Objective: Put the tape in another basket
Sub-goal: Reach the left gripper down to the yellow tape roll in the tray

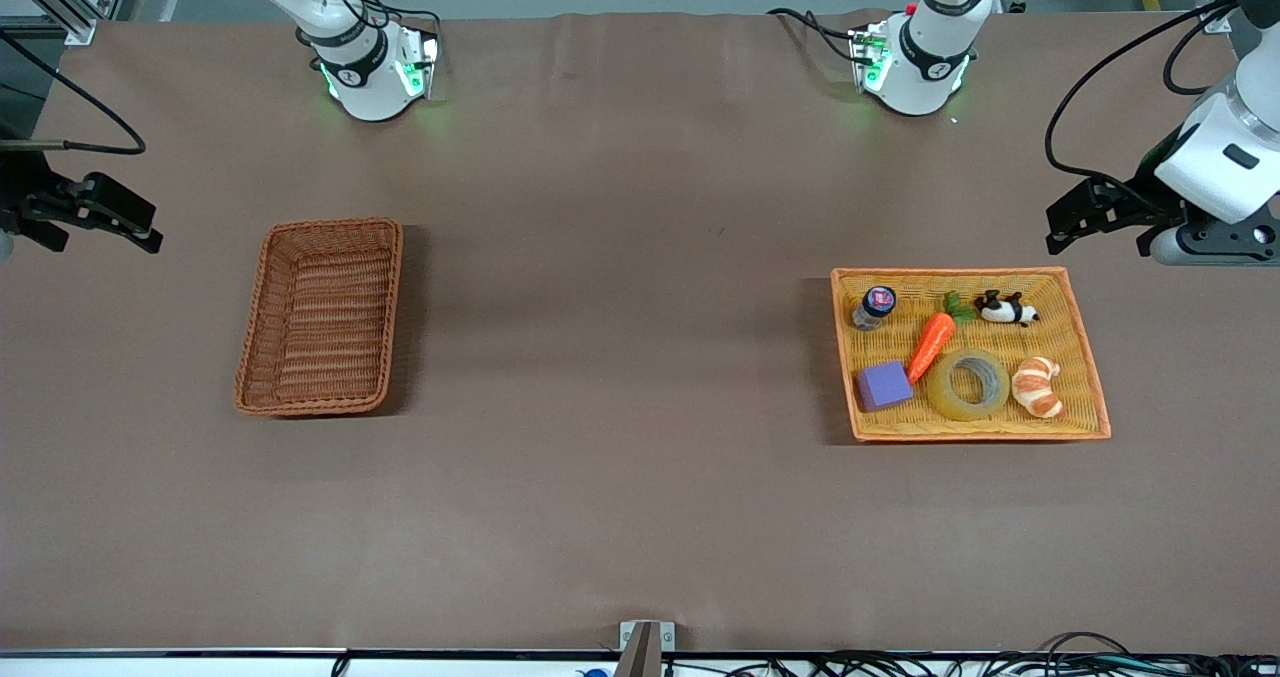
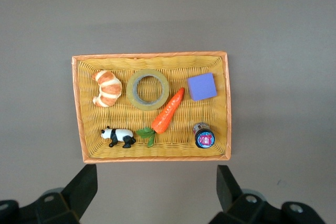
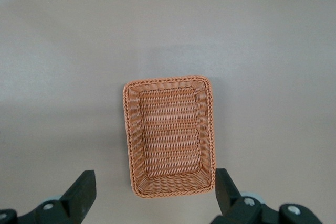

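Low on the right of the front view, we see the tape point(image 1: 968, 384) lying flat in the yellow tray point(image 1: 1085, 357), hole up for grasping. Our left gripper point(image 2: 152, 192) and right gripper point(image 3: 155, 192) hover wide open; the basket point(image 1: 255, 342) waits empty.

The front camera is looking down from high across the table point(image 1: 620, 257), facing both arm bases. Each wrist camera is looking straight down from well above, past its own tool: the left point(image 2: 152, 192) at the tray point(image 2: 79, 108), the right point(image 3: 152, 195) at the basket point(image 3: 207, 124). Both containers are also showing in the front view.
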Robot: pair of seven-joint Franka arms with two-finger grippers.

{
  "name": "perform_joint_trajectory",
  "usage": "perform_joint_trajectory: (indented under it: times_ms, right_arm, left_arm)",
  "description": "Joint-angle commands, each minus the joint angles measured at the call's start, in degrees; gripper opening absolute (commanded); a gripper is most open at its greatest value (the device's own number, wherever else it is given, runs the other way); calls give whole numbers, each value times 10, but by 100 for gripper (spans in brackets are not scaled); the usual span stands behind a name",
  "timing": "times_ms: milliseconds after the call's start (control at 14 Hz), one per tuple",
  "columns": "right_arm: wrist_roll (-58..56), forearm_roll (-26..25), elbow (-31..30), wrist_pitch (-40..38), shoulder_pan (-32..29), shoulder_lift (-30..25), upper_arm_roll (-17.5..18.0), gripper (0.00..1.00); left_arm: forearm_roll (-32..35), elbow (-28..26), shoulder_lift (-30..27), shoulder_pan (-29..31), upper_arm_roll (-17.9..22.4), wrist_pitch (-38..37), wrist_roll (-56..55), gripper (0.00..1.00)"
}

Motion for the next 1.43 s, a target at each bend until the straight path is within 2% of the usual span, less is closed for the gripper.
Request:
perform_joint_trajectory:
  times_ms: [0,357,643,1000,1357]
  right_arm:
    - [-5,3,-3,-6,-5,-9,6,100]
    - [-5,3,-3,-6,-5,-9,6,100]
    - [-6,4,-6,2,-16,-9,6,100]
    - [-6,4,-29,16,-12,-12,7,100]
    - [-6,4,-28,13,-12,-12,7,100]
  left_arm:
    - [-6,-8,-10,-6,6,0,-4,100]
    - [-8,-5,-2,-3,7,0,-8,100]
    - [-3,-4,37,-2,25,9,4,100]
    - [-1,-8,154,-3,74,70,5,100]
    - [2,-17,241,-2,79,127,4,100]
